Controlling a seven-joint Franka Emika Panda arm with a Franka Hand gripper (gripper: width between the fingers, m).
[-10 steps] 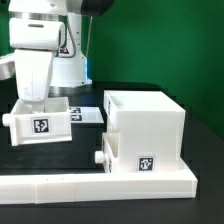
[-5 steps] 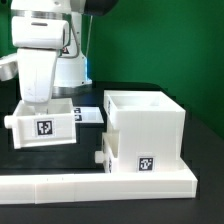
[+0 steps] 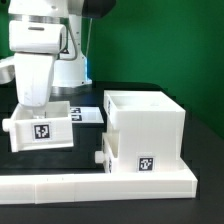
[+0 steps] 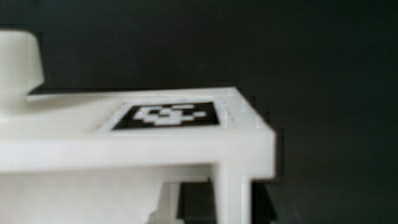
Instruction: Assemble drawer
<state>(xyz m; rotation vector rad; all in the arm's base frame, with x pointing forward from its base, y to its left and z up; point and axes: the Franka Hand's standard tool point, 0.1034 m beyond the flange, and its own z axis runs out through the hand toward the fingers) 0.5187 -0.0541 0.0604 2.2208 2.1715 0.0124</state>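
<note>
The small white tray (image 3: 42, 130) with a knob (image 3: 8, 124) and a marker tag is held up above the black table at the exterior view's left. My gripper (image 3: 37, 102) reaches down into it from above. In the wrist view the tray's tagged wall (image 4: 169, 115) and knob (image 4: 18, 60) take up the lower left of the frame. My gripper (image 4: 214, 203) has a dark finger on each side of a thin white tray wall, shut on it. The big white box shell (image 3: 147, 130), open on top, stands at the exterior view's right, apart from the tray.
A low white rail (image 3: 100, 184) runs along the table's front edge, and the box shell stands against it. A knobbed part (image 3: 100, 158) sticks out at the box shell's lower left. The marker board (image 3: 90, 115) lies behind, between tray and box shell.
My arm has shifted slightly, and the tray has shifted a little with it and sits slightly lower in the picture. The box shell has not moved.
</note>
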